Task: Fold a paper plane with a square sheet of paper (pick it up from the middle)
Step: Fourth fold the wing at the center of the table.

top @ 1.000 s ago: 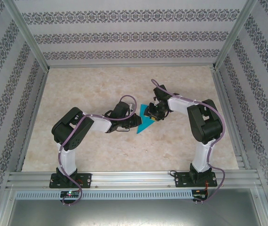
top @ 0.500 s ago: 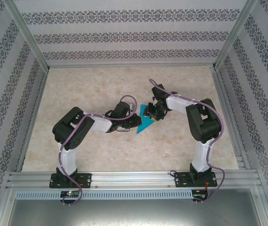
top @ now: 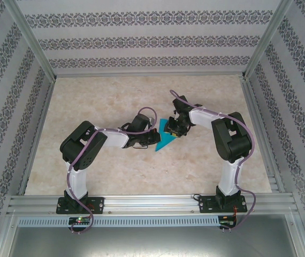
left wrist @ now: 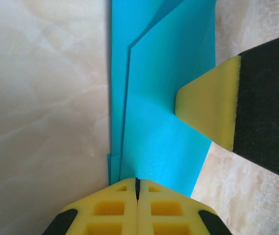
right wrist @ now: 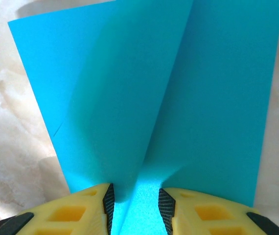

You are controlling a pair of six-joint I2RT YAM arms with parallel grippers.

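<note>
My main worry is the paper (top: 165,141) sliding or tearing. It lies partly folded on the surface (top: 115,96) between the two arms, tapering to a point toward the near side, and both grippers are on it at once. The left gripper (left wrist: 137,182) is closed, its tips pressed together at the paper's left edge; I cannot tell whether any layer is caught between them. The right gripper (right wrist: 135,193) has its jaws a little apart, with a raised crease of the paper running into the gap. If one arm drags while the other pins, I'd expect the thin sheet to buckle or rip along a crease, or the layers to shear out of line and spoil the next fold. In the left wrist view one finger (left wrist: 205,110) of the right gripper touches the top layer close to the left gripper, so a knock between them is another risk

The paper is matte teal-blue and thin, with straight edges and overlapping layers stepped slightly at one side. The surface is pale, marbled and smooth, probably slippery. The pads (left wrist: 112,208) are yellow and blocky, with square hollows
</note>
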